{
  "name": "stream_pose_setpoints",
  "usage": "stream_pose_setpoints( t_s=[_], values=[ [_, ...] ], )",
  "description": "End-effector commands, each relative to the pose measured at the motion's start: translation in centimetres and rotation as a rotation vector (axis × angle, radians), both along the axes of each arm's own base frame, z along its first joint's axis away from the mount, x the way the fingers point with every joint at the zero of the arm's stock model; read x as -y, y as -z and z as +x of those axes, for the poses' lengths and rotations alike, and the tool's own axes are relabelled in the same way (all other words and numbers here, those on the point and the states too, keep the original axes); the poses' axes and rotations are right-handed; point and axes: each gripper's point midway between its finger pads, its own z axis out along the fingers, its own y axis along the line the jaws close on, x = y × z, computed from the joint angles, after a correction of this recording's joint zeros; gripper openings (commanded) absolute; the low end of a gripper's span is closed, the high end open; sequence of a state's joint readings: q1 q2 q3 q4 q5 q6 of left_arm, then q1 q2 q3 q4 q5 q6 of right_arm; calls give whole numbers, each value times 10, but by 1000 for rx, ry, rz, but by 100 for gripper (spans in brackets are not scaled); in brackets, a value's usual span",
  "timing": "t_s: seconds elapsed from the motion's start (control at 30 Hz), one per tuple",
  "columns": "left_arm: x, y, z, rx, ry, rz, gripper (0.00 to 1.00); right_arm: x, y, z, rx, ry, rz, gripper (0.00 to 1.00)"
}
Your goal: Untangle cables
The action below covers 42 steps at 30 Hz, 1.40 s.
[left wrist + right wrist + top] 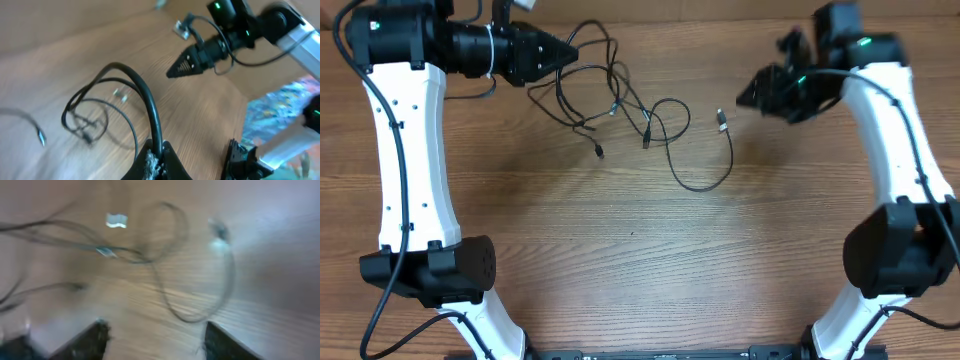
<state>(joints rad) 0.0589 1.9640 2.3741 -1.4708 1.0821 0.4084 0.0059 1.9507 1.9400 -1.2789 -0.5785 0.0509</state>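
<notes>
Two jobs going: my left gripper is clenched on the cables to anchor them, I figure, while my right gripper is spread empty, a loose plug just ahead of it.

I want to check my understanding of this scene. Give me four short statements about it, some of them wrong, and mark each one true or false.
1. The left pincer is closed on one of the cables. True.
2. The right pincer holds a plug. False: it is open and empty; the plug lies on the table.
3. The cables are red. False: they are black.
4. The table is wooden. True.
</notes>
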Motion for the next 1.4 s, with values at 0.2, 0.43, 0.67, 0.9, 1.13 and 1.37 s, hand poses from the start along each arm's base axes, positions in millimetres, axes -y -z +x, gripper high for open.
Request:
stream_pose_setpoints(
  t_s=[0.2,0.43,0.67,0.9,1.13,1.37],
  values=[
    [13,-70,-16,239,106,-128,4,-72,-131,-19,283,-216,294,75],
    [13,-82,-13,227,79,-149,4,-125,-104,-6,185,-109,253,62],
    [12,-82,-13,212,69,-152,4,-195,-40,1,99,-164,197,52],
    [-26,-108,-12,285,-96,-93,4,-145,27,26,-34,60,-33,4],
    [-125,-129,-15,316,-526,61,4,-19,56,35,-111,332,-357,4],
    [-206,-124,-17,228,-857,106,4,112,64,21,-238,555,-497,4]
  ],
)
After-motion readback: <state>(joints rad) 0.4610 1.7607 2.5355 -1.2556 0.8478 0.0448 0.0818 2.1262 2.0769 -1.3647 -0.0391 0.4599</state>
